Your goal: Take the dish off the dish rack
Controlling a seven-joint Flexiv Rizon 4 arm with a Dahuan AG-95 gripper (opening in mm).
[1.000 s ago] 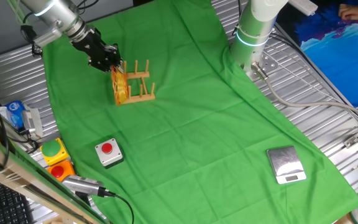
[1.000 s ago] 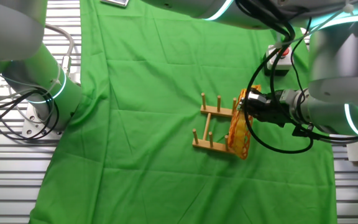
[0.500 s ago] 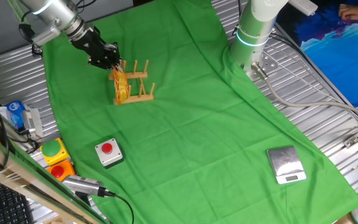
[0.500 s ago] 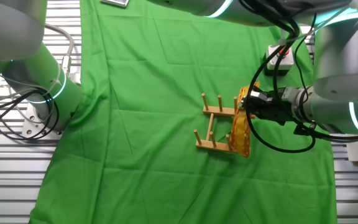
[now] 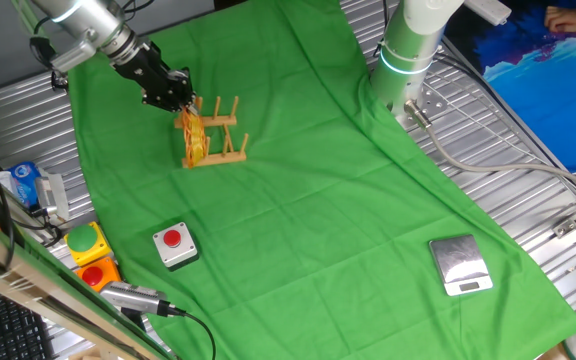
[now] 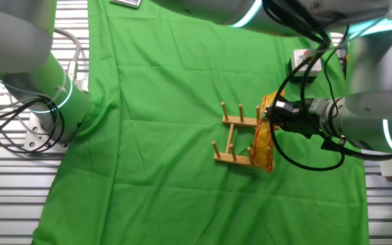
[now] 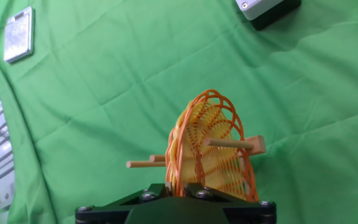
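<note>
One robot arm reaches in from the upper left corner of one fixed view, its forearm angled downward so that the black gripper meets the top edge of the dish. One dish shows here, a yellow and orange wicker piece standing on edge at the left end of one dish rack, which sits on the green cloth towards the table's far left. Pegs rise from the wooden rack, though their number is hard to count here. One grey box with a red button lies near the cloth's front left edge, well apart from the rack. One silver scale lies towards the front right corner.

One arm enters the other fixed view from the right edge, held roughly level, with the gripper at the dish's upper rim. The dish stands on edge at the right end of the rack, where about six upright pegs can be made out.

One dish fills the lower middle of the hand view, edge-on, rising straight out of the gripper, whose fingers are closed on its rim. Three rack pegs show, two on the left and one on the right.
</note>
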